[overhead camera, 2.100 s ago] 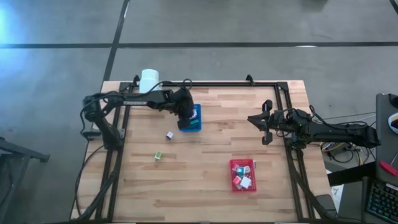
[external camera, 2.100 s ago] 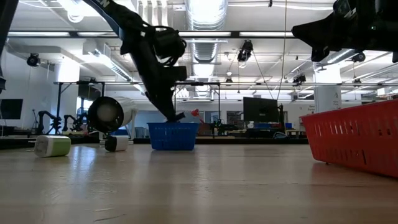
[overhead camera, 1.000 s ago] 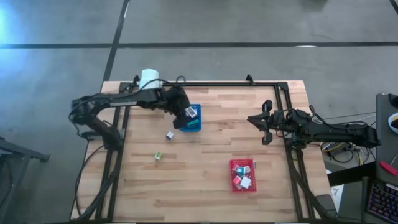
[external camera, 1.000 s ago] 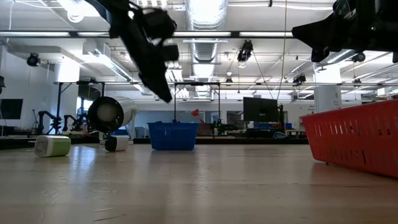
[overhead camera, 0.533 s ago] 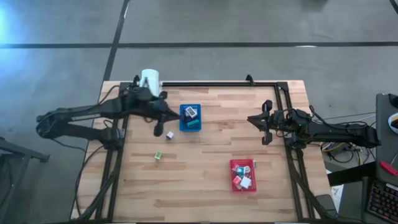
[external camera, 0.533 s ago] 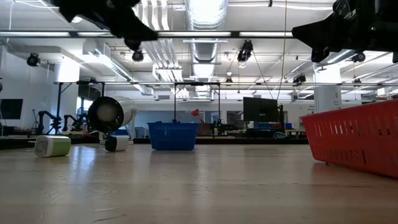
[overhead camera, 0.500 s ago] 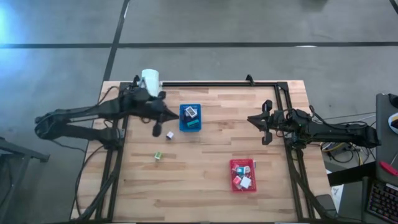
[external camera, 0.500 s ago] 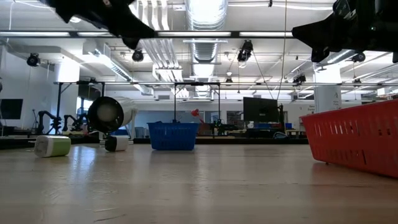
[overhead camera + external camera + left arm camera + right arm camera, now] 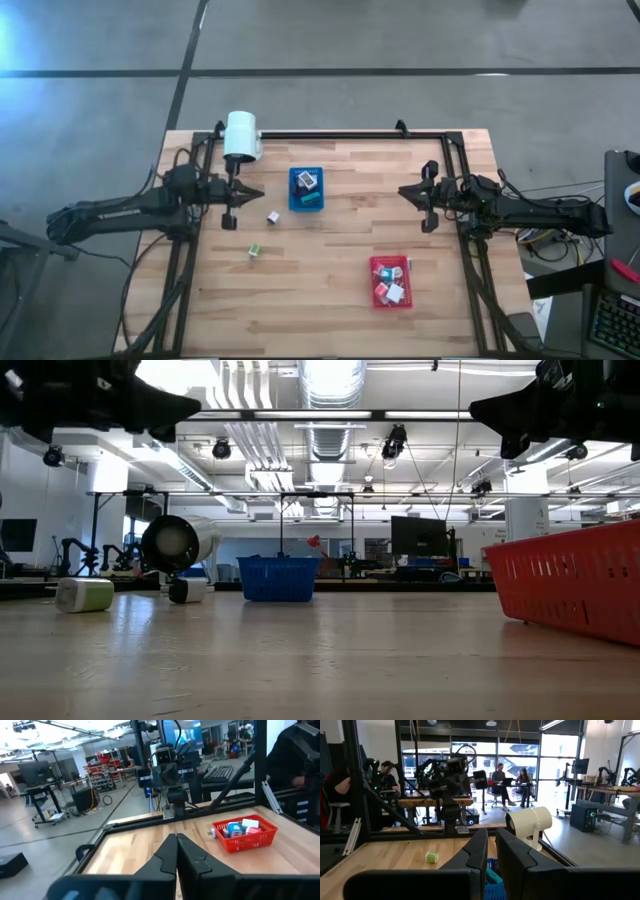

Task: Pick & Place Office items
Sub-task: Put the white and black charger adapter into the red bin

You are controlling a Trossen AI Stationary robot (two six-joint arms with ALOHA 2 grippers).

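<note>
The desk [image 9: 330, 300] is a slab of pale wood planks, butcher-block in pattern, framed by black metal rails. Taking the blue tray [image 9: 306, 188] as the landmark: it is a small rectangular plastic basket with slotted walls, sitting near the far middle of the desk, and it holds a few office items, a white-faced block [image 9: 307, 181] and a teal piece among them. Just beside its left edge lies a loose white-and-dark cube [image 9: 271, 216] on the bare wood, and farther toward the near-left from the tray sits a small green block [image 9: 254, 251]. Well to the near-right of the blue tray stands the red tray [image 9: 390, 282], also a slotted rectangular basket, filled with small white, teal and pink-red blocks.

The left tool [image 9: 258, 192] hangs above the desk to the left of the blue tray, its 2 dark tapered fingers [image 9: 167, 854] pressed flat together, clenched on nothing. The right tool [image 9: 404, 191] waits well to the right of the blue tray, fingers nearly together and empty. A white cylindrical device [image 9: 241, 135] rests at the desk's far edge, up-left of the blue tray
</note>
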